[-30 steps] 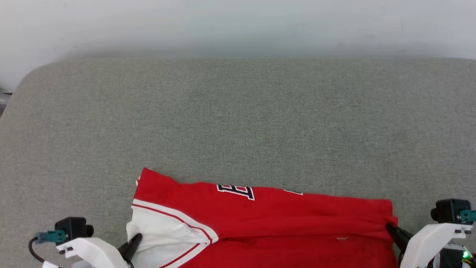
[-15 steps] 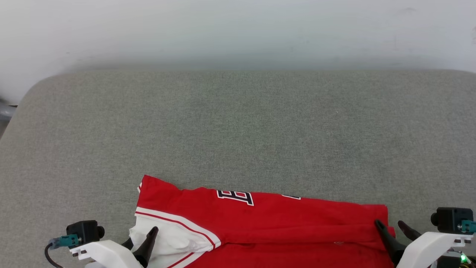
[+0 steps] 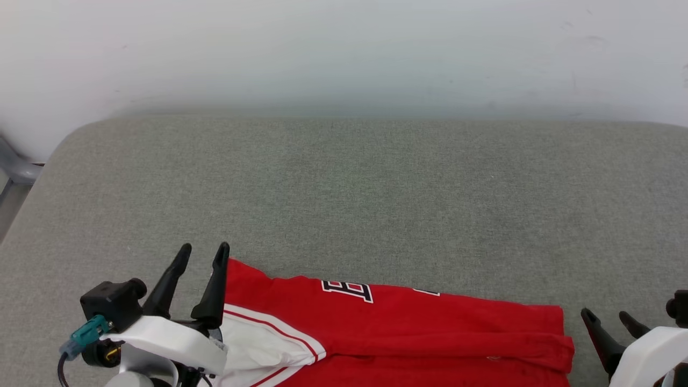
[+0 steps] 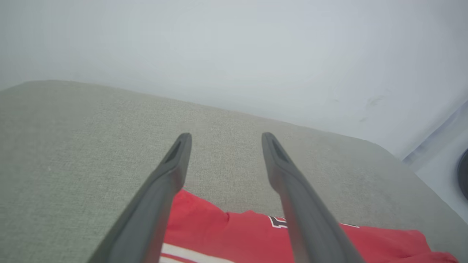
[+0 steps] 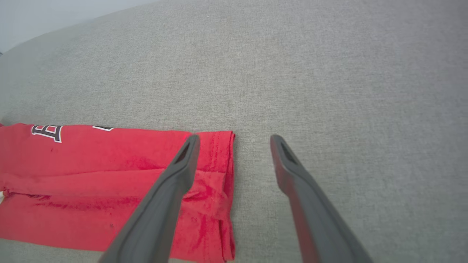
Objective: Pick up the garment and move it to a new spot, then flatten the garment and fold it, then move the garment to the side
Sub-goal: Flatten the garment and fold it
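Note:
The garment [image 3: 408, 328], a red jersey with a white striped sleeve and black lettering, lies folded along the near edge of the grey cushion. My left gripper [image 3: 203, 255] stands open above its left end, fingers raised and holding nothing; the left wrist view shows the garment [image 4: 223, 230] beneath those spread fingers. My right gripper [image 3: 606, 316] is open just off the garment's right hem. In the right wrist view the hem [image 5: 219, 175] lies under the left finger, and bare cushion shows between the fingers of the right gripper [image 5: 234, 138].
The grey fabric cushion [image 3: 355, 199] stretches far beyond the garment to a pale wall [image 3: 344, 48]. Its rounded left corner [image 3: 64, 145] drops off beside a grey frame piece [image 3: 16, 166].
Both grippers have opened and let go of the garment. The left one has lifted off the white sleeve to the garment's left corner; the right one has drawn back past the hem. The camera shifted.

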Robot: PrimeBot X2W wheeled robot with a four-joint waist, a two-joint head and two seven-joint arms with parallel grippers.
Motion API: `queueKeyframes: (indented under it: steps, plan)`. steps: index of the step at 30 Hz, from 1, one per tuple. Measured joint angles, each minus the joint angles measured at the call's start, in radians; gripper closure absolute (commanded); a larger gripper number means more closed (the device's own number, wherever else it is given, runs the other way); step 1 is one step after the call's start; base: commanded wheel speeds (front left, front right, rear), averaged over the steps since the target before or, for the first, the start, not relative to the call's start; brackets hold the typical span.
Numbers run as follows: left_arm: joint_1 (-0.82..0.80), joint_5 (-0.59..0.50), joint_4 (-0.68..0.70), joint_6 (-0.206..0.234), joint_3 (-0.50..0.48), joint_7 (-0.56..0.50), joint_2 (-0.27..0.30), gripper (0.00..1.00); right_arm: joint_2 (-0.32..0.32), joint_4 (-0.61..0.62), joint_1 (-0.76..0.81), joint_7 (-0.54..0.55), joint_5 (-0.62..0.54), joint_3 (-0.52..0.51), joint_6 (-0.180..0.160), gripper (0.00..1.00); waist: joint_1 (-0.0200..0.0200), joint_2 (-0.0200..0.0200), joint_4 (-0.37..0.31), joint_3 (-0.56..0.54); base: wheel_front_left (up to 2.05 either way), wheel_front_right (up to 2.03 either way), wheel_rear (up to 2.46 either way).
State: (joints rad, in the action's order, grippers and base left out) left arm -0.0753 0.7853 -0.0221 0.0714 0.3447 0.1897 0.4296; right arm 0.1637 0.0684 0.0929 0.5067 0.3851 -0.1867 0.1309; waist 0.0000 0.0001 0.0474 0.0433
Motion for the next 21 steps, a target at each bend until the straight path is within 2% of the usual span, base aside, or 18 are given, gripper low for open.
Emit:
queueKeyframes:
  steps: [8, 10, 21]
  plan:
    - [-0.012, -0.181, 0.021, 0.057, -0.008, 0.067, -0.006, 0.0, 0.01, 0.016, 0.003, 0.115, -0.018, -0.021, 0.0, 0.0, 0.0, 0.0, 0.013, 0.02, 0.0, 0.0, 0.0]
    - [-0.012, -0.197, 0.021, 0.06, -0.016, 0.069, -0.017, 0.0, 0.012, 0.01, 0.002, 0.143, -0.02, -0.02, 0.0, 0.0, 0.0, -0.0001, 0.017, 0.03, 0.0, 0.0, 0.0]
    - [-0.022, -0.278, 0.035, 0.02, -0.056, 0.07, -0.068, 0.0, -0.004, -0.102, -0.032, 0.199, 0.005, 0.026, 0.0, 0.0, 0.0001, 0.0, 0.05, 0.105, 0.0, 0.0, 0.0]
